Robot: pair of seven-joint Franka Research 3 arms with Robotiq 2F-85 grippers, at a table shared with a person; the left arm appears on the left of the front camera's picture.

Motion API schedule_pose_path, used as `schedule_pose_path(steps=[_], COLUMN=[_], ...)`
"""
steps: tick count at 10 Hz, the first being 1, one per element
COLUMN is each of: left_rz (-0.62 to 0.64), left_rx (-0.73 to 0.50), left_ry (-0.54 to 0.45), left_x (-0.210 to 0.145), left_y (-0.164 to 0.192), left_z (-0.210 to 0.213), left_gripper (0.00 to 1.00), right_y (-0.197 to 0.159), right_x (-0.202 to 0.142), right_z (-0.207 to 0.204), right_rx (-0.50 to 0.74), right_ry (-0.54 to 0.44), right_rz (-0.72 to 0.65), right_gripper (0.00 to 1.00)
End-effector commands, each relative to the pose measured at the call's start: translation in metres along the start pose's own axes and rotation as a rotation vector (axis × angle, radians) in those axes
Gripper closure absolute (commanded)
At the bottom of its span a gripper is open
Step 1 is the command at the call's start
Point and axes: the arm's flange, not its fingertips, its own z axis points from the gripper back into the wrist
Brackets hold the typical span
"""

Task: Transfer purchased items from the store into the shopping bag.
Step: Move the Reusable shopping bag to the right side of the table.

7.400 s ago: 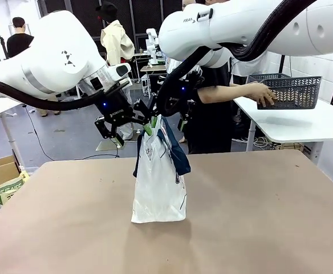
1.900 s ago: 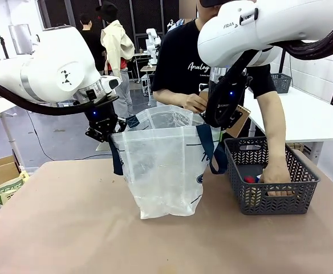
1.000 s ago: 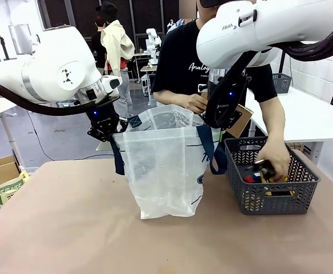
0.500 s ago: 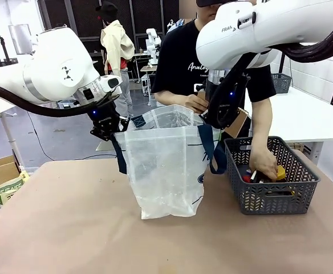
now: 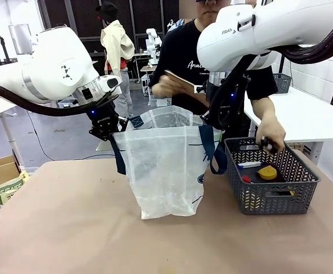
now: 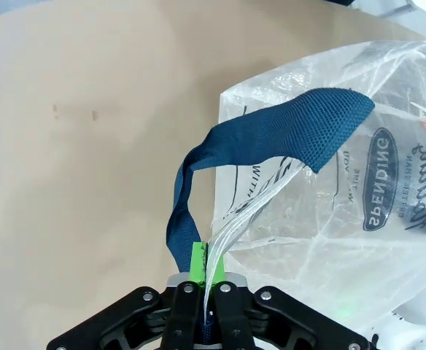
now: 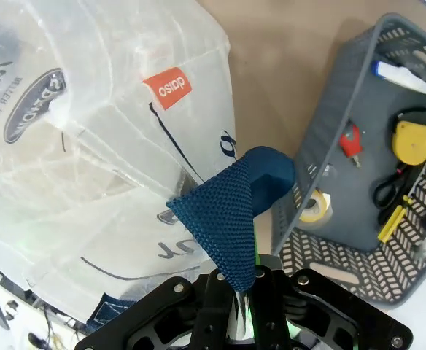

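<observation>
The translucent shopping bag (image 5: 163,171) stands open mid-table, held by both rims. My left gripper (image 5: 110,128) is shut on its left rim by the navy strap (image 6: 271,135); the green pad (image 6: 198,261) presses the plastic. My right gripper (image 5: 218,117) is shut on the right rim, the strap (image 7: 231,211) draped over it. The grey lattice basket (image 5: 272,197) sits right of the bag. In it lie a yellow round object (image 5: 267,172), a white stick (image 5: 250,164) and black-handled scissors (image 7: 392,204). The person holds a flat brown pad (image 5: 181,81) above the bag.
The person's other hand (image 5: 269,137) hovers over the basket's far rim. A red item (image 7: 351,138) and a tape roll (image 7: 314,208) also lie in the basket. A white side table (image 5: 315,117) stands at the right, cardboard boxes (image 5: 1,174) at the far left.
The person's hand has lifted out of the basket, leaving the yellow object inside. Their other hand has raised the brown pad higher over the bag. Both arms hold still.
</observation>
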Motion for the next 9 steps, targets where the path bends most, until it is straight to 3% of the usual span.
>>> schedule_pose_path(steps=[1,9], left_rz=[-0.044,-0.076], left_rx=[0.035,0.045], left_ry=[0.028,0.045], left_x=[0.008,0.015], left_y=[0.0066,0.0114], left_z=[0.0043,0.0029], left_gripper=[1.0,1.0], right_y=[-0.0048,-0.0047], right_x=[0.0014,0.0014], right_z=[0.0026,0.0016], right_rx=[-0.023,-0.034], right_ry=[0.031,0.049], right_rz=[-0.024,-0.021], right_gripper=[1.0,1.0])
